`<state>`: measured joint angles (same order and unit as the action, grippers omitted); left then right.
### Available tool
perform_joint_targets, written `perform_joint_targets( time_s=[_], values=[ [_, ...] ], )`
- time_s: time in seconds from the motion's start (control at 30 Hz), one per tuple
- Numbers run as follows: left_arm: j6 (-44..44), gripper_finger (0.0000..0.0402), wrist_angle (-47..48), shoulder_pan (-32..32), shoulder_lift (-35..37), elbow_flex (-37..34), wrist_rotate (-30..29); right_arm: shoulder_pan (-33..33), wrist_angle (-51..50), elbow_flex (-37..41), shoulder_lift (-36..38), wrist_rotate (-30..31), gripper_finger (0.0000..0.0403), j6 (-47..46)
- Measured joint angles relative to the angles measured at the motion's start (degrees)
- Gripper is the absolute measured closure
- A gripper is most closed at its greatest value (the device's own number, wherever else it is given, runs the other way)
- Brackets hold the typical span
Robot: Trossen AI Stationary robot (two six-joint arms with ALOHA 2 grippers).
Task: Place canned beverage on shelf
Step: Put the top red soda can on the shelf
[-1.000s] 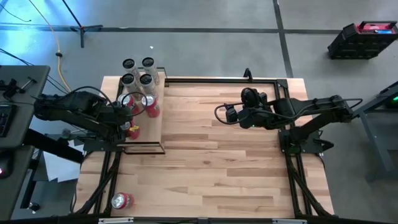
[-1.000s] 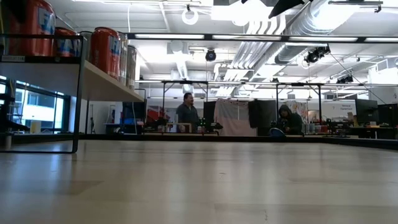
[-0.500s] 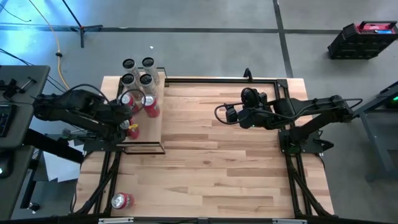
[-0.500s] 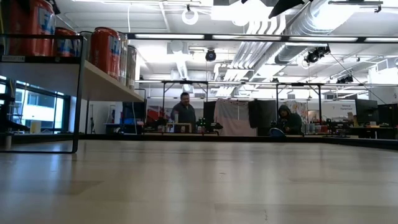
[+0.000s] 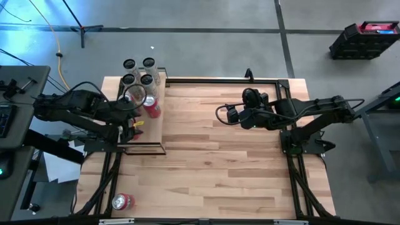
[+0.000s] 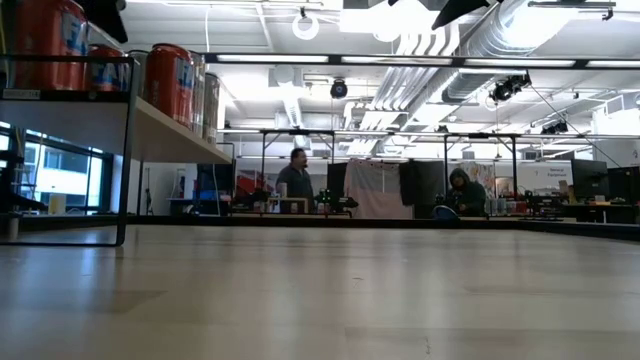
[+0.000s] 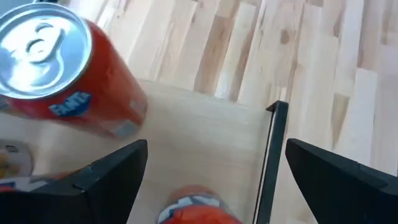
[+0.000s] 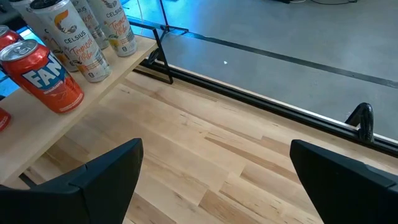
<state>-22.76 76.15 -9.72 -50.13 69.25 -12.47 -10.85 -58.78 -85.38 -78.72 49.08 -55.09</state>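
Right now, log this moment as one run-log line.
left hand: open, over shelf, nothing held | right hand: open, waiting mid-table | orange soda can: upright on shelf | spare can: upright on table

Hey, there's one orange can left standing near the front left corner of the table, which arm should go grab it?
Left, probably. The can stands on the left arm's side. The left gripper is open over the shelf, holding nothing. The right gripper is also open but hangs mid-table, farther away.
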Motion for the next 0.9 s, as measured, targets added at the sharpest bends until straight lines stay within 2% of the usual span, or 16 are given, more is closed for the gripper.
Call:
perform_joint_targets(
  time_s=[0.13,0.57,0.77,0.9],
  values=[
    [0.5,0.0042,1.0,-0.1,-1.9,0.0,2.4,0.0,-0.1,0.0,0.0,0.0,0.0011,0.0],
    [2.4,0.0148,0.1,-2.5,-6.2,0.0,4.4,0.0,-0.5,0.0,0.0,0.0,0.0011,0.0],
    [-1.1,0.0170,5.2,-3.1,-6.5,0.0,3.8,0.0,-0.5,0.0,0.0,-0.1,0.0011,0.1],
    [-1.6,0.0174,4.8,-3.2,-6.2,0.0,3.8,0.0,-0.5,0.0,0.0,-0.1,0.0011,0.1]
  ],
)
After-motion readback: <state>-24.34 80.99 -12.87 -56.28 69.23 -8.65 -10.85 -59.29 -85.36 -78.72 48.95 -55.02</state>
